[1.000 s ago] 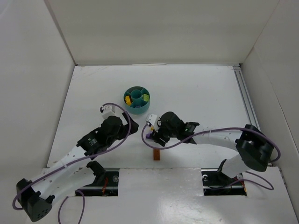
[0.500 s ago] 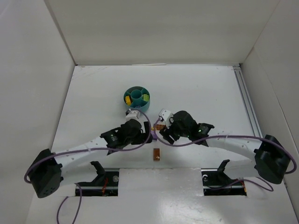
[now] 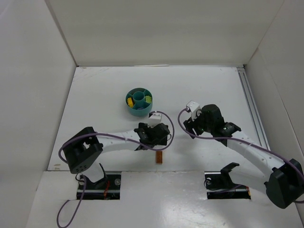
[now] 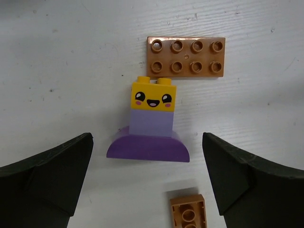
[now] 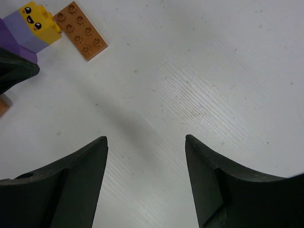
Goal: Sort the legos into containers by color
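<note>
A stack of a purple arch brick (image 4: pixel 148 149), a lilac brick (image 4: pixel 152 122) and a yellow face brick (image 4: pixel 153 95) lies on the table. My left gripper (image 4: pixel 147 140) is open above it, one finger on each side. A brown flat plate (image 4: pixel 185 57) lies just beyond the stack, and a small brown brick (image 4: pixel 189 212) lies nearer. The teal dish (image 3: pixel 133 110) holds yellow and lime bricks. My right gripper (image 5: pixel 146 138) is open and empty over bare table. It sees the stack (image 5: pixel 33 23) and the plate (image 5: pixel 80 30) at its upper left.
In the top view the left gripper (image 3: pixel 153 134) hides the stack, and a brown brick (image 3: pixel 159 157) lies just in front of it. The right gripper (image 3: pixel 191 127) is to the right of it. White walls ring the table, and a rail (image 3: pixel 251 104) runs along the right side.
My right gripper has pulled back to the right, away from the bricks. My left gripper has swung right and now hangs over the purple stack.
</note>
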Tool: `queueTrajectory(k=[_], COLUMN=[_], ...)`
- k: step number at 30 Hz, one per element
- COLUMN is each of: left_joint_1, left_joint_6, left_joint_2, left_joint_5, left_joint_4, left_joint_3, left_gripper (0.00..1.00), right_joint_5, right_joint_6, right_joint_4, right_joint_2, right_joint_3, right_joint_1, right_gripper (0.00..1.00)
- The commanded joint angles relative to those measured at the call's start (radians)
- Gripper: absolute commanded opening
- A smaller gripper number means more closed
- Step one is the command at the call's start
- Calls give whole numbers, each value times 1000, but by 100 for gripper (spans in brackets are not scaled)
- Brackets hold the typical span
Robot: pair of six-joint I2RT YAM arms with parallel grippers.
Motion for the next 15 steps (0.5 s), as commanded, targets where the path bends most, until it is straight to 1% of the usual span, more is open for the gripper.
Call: queueTrajectory(k=[1,2,5,6,8,12,15], left_joint_1=[-20,-20,-30,-39,-39,-39,-39], left_joint_6=[20,20,36,49,50,50,50], left_joint_2=[37,46,57,57,57,48,58], left_joint_5=[-91,-91,-79,-53,-53,-43,-34], left_joint_4=[-43,-55,-55,-45,-45,-54,-54], left_joint_3=[57,69,78,78,57,46,46], left_gripper=[97,91,84,78,76,76,71], right_joint_5=[-73,-85,-94,-95,-95,-104,-104], right_joint_6=[-46,-55,-66,-66,-75,-84,-84], right_joint_4=[-22,-23,-23,-23,-23,-23,-23], right_joint_2=[-15,-15,-15,-15,-15,-15,-15], right_joint_3=[-2,-2,-2,-2,-2,-2,-2], right_joint_1=[-40,-49,-72,-72,-90,-101,-110], right_gripper=[71,71,71,71,71,71,71])
